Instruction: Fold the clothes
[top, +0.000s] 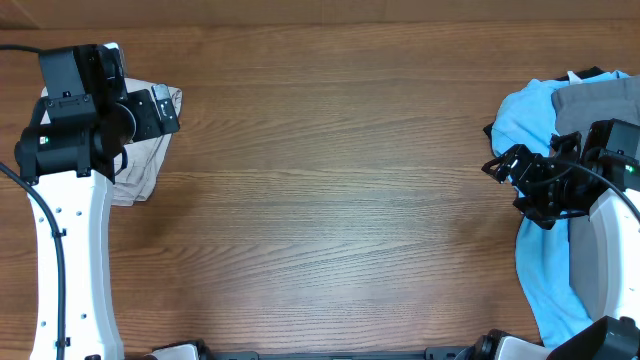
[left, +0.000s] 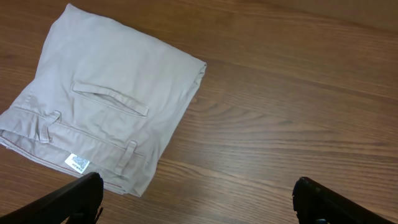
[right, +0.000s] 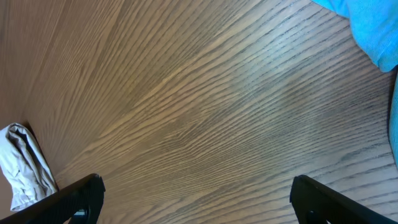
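Right now the khaki shorts lie folded into a neat block on the wooden desk, back side up. My left wrist view shows a stitched welt pocket and the waistband with a small white label on the edge nearest that camera. My left hand hangs above the shorts. Its fingers are spread wide, with nothing between them and no contact with the cloth. My right hand is well apart from the shorts, across the desk, its fingers likewise spread wide over bare wood and holding nothing. Next to it, far from the shorts, a light blue T-shirt lies in a heap with a grey garment on top.
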